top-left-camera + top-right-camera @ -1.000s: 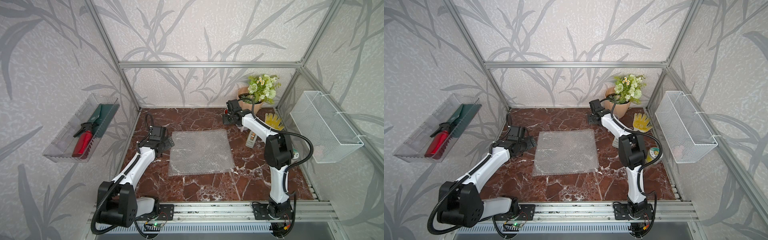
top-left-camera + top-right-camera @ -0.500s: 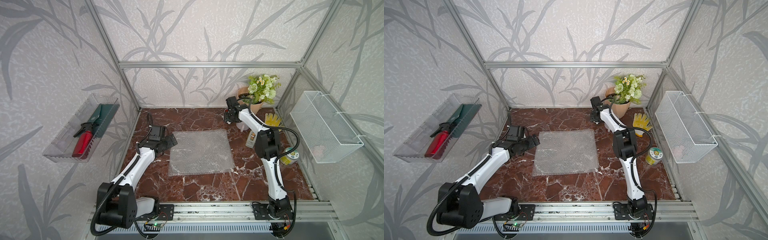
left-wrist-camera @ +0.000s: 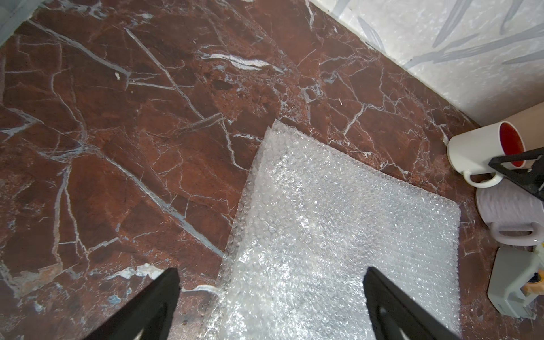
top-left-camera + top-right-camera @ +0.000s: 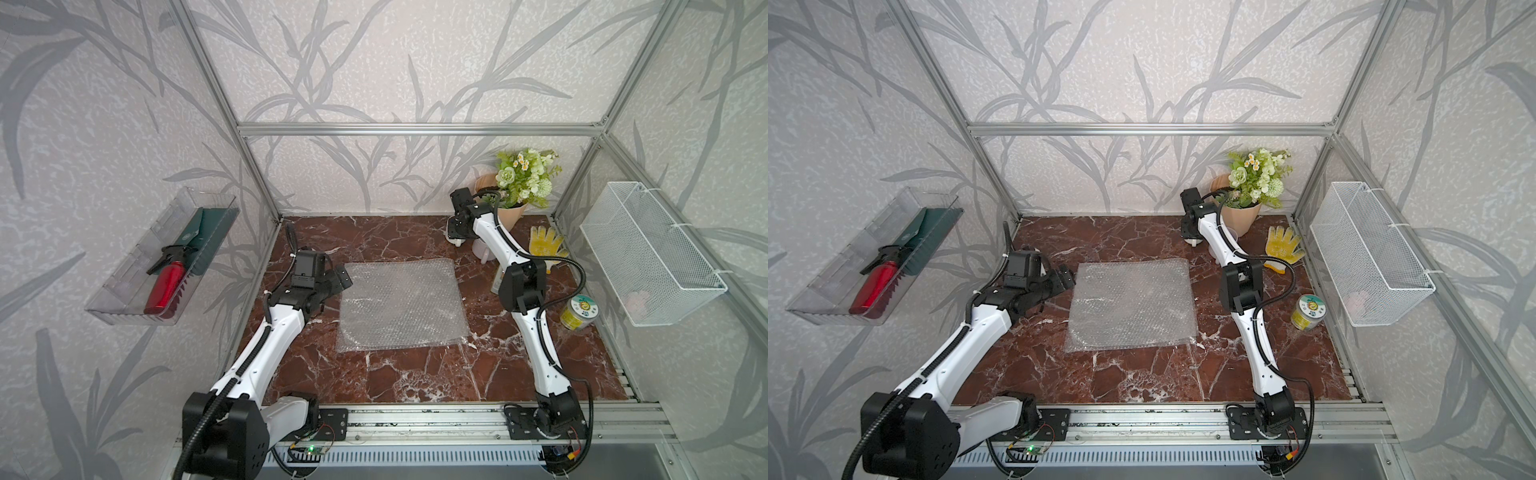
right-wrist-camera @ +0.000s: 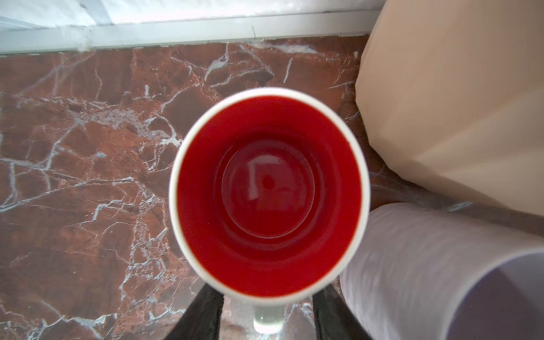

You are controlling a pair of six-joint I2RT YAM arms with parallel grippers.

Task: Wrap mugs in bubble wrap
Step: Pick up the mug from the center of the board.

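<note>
Right gripper (image 5: pixel 266 297): jaws part-open astride handle of white red-lined mug (image 5: pixel 269 191), gaps both sides, nothing held. Mug stands upright beyond far right corner of bubble wrap sheet (image 4: pixel 401 305).

Risk: handle-only pinch lets mug swing or slip on lift. Swing could knock lilac mug (image 5: pixel 426 265) and peach flowerpot (image 5: pixel 456 103), both crowding it on side away from sheet.

Left gripper (image 3: pixel 270 306): wide open, empty, at sheet's far left corner.

Tape dispenser (image 3: pixel 515 282): off sheet's right edge.
</note>
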